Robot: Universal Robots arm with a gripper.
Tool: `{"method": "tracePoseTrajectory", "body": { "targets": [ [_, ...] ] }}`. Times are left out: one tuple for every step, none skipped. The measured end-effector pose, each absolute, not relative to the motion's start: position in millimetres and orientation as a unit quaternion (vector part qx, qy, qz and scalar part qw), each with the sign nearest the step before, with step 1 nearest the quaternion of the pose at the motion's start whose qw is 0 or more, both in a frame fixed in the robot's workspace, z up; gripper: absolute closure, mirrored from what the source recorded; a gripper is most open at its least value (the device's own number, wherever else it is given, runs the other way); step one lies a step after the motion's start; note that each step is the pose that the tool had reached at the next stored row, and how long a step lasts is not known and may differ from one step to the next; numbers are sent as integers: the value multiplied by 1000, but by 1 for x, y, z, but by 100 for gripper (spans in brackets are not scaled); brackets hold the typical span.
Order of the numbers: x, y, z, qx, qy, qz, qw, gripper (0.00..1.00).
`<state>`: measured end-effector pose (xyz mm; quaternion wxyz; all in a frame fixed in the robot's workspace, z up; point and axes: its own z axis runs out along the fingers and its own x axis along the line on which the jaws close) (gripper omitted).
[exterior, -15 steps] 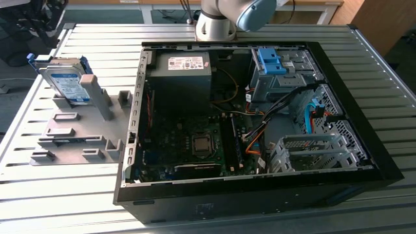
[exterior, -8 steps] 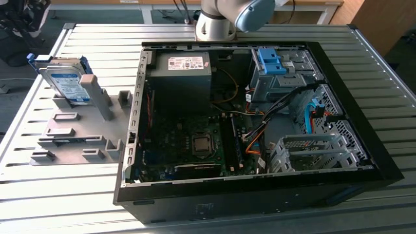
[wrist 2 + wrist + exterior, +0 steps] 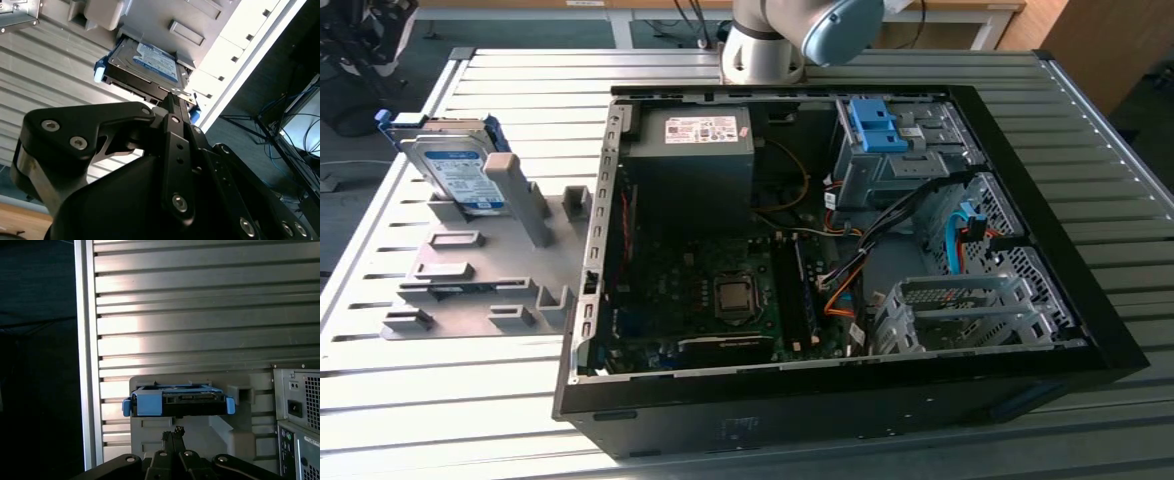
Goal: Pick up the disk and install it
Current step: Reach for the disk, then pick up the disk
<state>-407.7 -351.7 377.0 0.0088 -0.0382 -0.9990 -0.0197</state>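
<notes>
The disk (image 3: 459, 166) stood on edge, slightly tilted, in a slot of the grey holder plate (image 3: 467, 290) that lay on the slatted metal bench (image 3: 1121, 180), at the exterior view's left of the open computer case (image 3: 1110, 352) and apart from it. Its white-and-blue label faced the exterior camera, its blue carrier rail ran round the rim, and a grey post (image 3: 522, 196) of the holder rose just beside it. In the first wrist view the disk (image 3: 181, 403) showed edge-on, with blue tabs at both ends, seated in the holder plate (image 3: 235, 437) beside the rear panel of the case (image 3: 300, 410). The tool (image 3: 172, 432) pointed at it from close by, its tips together and holding nothing, and a narrow gap showed between them and the disk's edge. In the second wrist view the tool (image 3: 172, 98) lined up with the lower edge of the disk (image 3: 150, 61), which leaned in its slot with the label showing. In the exterior view the arm (image 3: 781, 40) rose behind the far wall of the case. Inside the case lay the grey power-supply box (image 3: 700, 165), the motherboard (image 3: 707, 290), a grey drive bay (image 3: 907, 170) with a blue bracket (image 3: 874, 125) on top, and a perforated metal cage (image 3: 961, 310) near the front corner.
</notes>
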Motion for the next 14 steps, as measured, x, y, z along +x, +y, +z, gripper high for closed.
{"method": "tracePoseTrajectory", "body": {
  "targets": [
    [-409,-352,377,-38,-999,-20,9,89],
    [-411,-352,377,-38,-999,-20,9,89],
    [-413,-352,377,-38,-999,-20,9,89],
    [-416,-352,377,-38,-999,-20,9,89],
    [-418,-352,377,-38,-999,-20,9,89],
    [-418,-352,377,-38,-999,-20,9,89],
    [-419,-352,377,-38,-999,-20,9,89],
    [-419,-352,377,-38,-999,-20,9,89],
    [-419,-352,377,-38,-999,-20,9,89],
    [-419,-352,377,-38,-999,-20,9,89],
    [-419,-352,377,-38,-999,-20,9,89],
    [-419,-352,377,-38,-999,-20,9,89],
    [-419,-352,377,-38,-999,-20,9,89],
    [-419,-352,377,-38,-999,-20,9,89]
  ]
}}
